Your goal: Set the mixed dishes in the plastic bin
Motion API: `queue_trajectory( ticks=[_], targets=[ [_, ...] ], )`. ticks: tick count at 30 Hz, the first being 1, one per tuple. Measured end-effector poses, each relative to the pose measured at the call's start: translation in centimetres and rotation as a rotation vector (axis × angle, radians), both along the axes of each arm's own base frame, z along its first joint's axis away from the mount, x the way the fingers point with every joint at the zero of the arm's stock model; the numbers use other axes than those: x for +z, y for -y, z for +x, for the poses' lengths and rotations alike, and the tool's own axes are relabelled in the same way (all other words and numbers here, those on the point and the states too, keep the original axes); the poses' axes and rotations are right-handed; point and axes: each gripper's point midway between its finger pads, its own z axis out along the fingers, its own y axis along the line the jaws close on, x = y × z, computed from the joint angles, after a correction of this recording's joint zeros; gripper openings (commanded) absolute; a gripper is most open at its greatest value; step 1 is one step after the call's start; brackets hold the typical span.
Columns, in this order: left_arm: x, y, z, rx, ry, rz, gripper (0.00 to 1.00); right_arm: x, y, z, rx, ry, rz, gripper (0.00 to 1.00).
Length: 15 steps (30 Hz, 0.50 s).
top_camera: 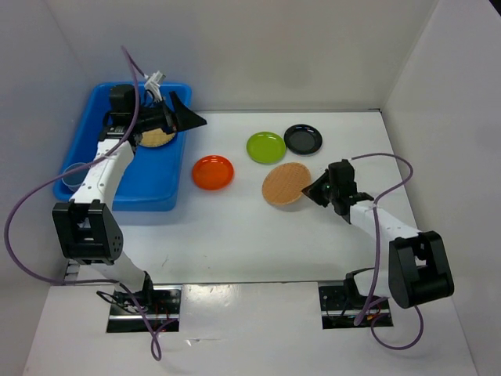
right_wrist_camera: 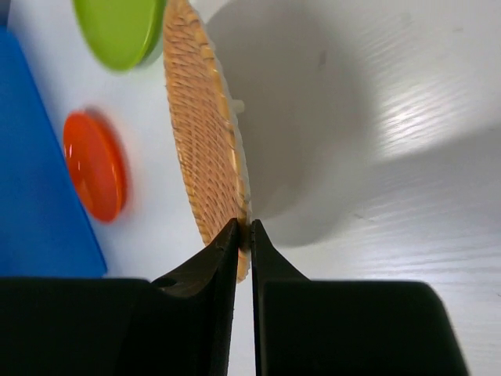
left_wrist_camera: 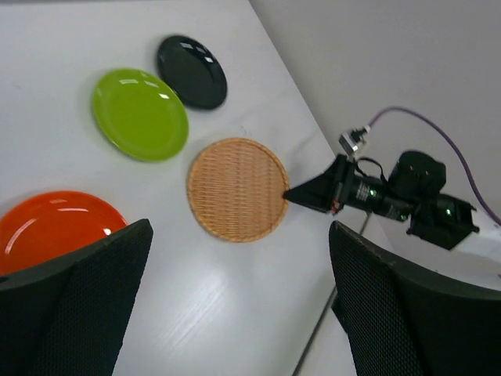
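My right gripper (top_camera: 311,190) is shut on the right rim of a tan woven plate (top_camera: 285,184), which tilts with its gripped edge raised off the table. The right wrist view shows the jaws (right_wrist_camera: 243,235) pinching that plate (right_wrist_camera: 200,133) edge-on. The orange plate (top_camera: 213,172), lime-green plate (top_camera: 266,147) and black plate (top_camera: 303,139) lie flat on the table. My left gripper (top_camera: 188,112) is open and empty above the right edge of the blue bin (top_camera: 160,200). A second tan woven plate (top_camera: 156,139) and a blue cup (top_camera: 75,175) lie in the bin. The pink cup is hidden.
The table is walled on the left, back and right. The bin stands at the back left. The left wrist view looks across the table over the orange plate (left_wrist_camera: 55,227), the lime-green plate (left_wrist_camera: 141,113), the black plate (left_wrist_camera: 192,70) and the tan plate (left_wrist_camera: 237,188).
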Motion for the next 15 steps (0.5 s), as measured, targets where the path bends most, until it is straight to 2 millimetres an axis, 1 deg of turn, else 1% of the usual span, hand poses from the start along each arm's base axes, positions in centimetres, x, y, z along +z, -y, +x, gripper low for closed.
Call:
queue_trajectory(
  ticks=[4,9,12,15],
  targets=[
    [-2.0,1.8,-1.2,-0.111,-0.038,-0.002,1.0,0.6,-2.1,-0.9,0.159,0.031,0.018,0.05],
    [-5.6,4.4,-2.8,-0.213,-0.132,0.004,1.0,1.3,-3.3,-1.7,0.275,0.074,0.017,0.05],
    [-8.7,6.7,-3.4,-0.273,-0.21,0.025,1.0,1.4,-3.7,-2.0,0.326,0.088,0.012,0.05],
    [-12.7,9.3,-4.1,-0.329,-0.308,0.054,1.0,0.9,-4.2,-2.1,0.38,0.079,0.014,0.05]
  ],
)
